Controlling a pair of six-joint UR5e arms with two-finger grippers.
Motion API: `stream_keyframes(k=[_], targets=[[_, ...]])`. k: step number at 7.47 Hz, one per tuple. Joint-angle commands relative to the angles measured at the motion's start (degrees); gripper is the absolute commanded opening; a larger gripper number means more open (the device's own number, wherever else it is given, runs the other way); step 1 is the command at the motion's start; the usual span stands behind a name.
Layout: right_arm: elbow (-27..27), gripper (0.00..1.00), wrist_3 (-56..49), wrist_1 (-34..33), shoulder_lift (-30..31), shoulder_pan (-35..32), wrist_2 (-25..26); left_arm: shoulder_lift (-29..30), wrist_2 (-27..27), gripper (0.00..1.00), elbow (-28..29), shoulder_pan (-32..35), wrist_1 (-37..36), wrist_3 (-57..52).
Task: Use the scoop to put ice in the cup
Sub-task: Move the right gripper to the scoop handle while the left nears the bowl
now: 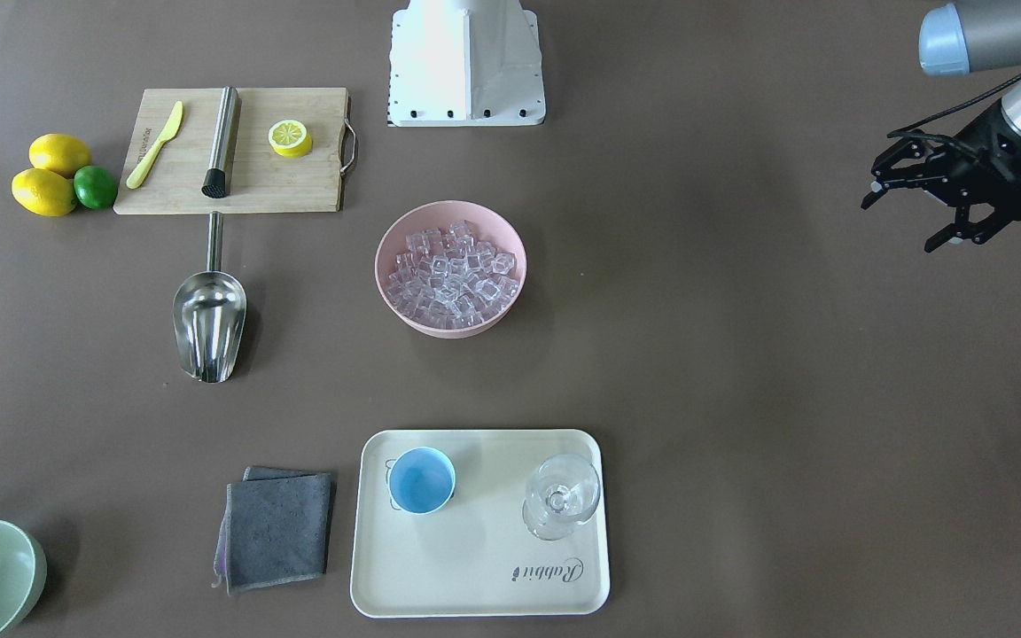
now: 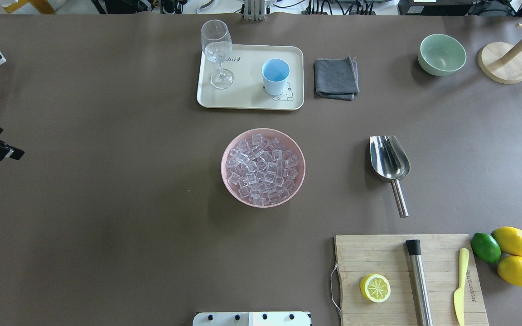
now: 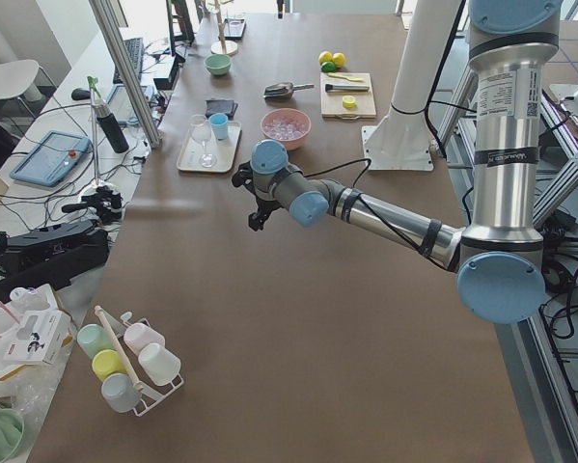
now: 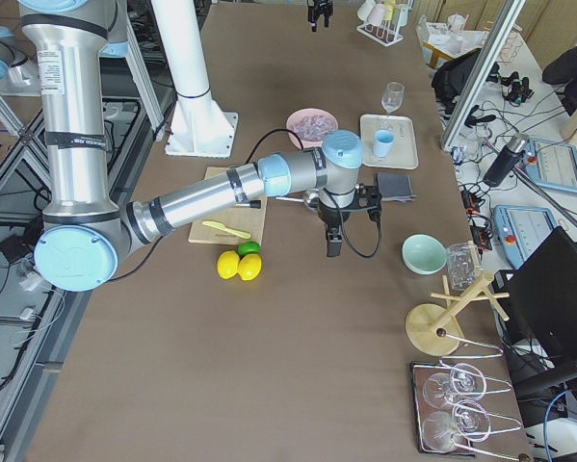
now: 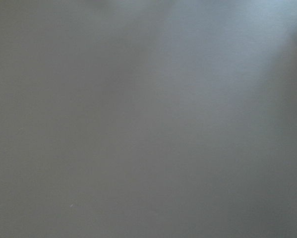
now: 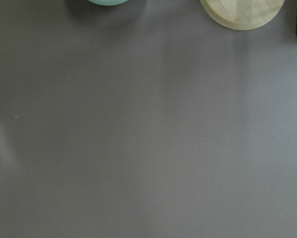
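Scoop [image 2: 390, 158] of shiny steel, with a deep rounded trough and a thin rod handle, lies flat on the table [image 2: 107, 203], untouched, its handle tip near the edge of the cutting board [image 2: 379, 253]. It sits roughly between the right gripper [image 4: 333, 245], whose fingers are open, and the pink bowl [image 2: 227, 179] heaped with clear ice [image 2: 263, 168]. Open table surface lies on every side of scoop and bowl. The light-blue cup [image 2: 275, 76] stands upright on the cream tray [image 2: 247, 100], beyond the bowl and well apart from both grippers. The left gripper [image 1: 900, 220] hangs with fingers spread over brown table, far across the bowl from the scoop.
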State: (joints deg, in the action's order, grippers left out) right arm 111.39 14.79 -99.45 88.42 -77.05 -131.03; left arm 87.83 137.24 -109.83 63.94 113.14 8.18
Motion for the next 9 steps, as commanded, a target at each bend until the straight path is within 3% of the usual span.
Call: stream_keyframes(k=[1, 2, 4, 7, 9], targets=[[1.99, 0.99, 20.12, 7.75, -1.76, 11.53, 0.94, 2.61, 0.04, 0.98, 1.36, -7.41, 10.37, 0.00], [1.90, 0.99, 25.15, 8.65, -2.81, 15.84, 2.86, 3.04, -0.22, 0.98, 4.94, -9.17, 19.39, 0.00], [1.64, 0.99, 32.38, 9.53, -4.31, 23.66, 3.93, 3.40, -0.57, 0.98, 5.42, -15.31, 26.93, 0.00], [-0.03, 0.99, 44.60, 18.91, -4.31, 35.80, 11.99, 8.90, -1.19, 0.98, 8.39, -18.15, 28.98, -0.09], [-0.82, 0.99, 49.87, 20.60, -4.31, 42.13, 15.61, 9.64, -4.94, 0.98, 10.68, -22.26, 28.89, -0.09]])
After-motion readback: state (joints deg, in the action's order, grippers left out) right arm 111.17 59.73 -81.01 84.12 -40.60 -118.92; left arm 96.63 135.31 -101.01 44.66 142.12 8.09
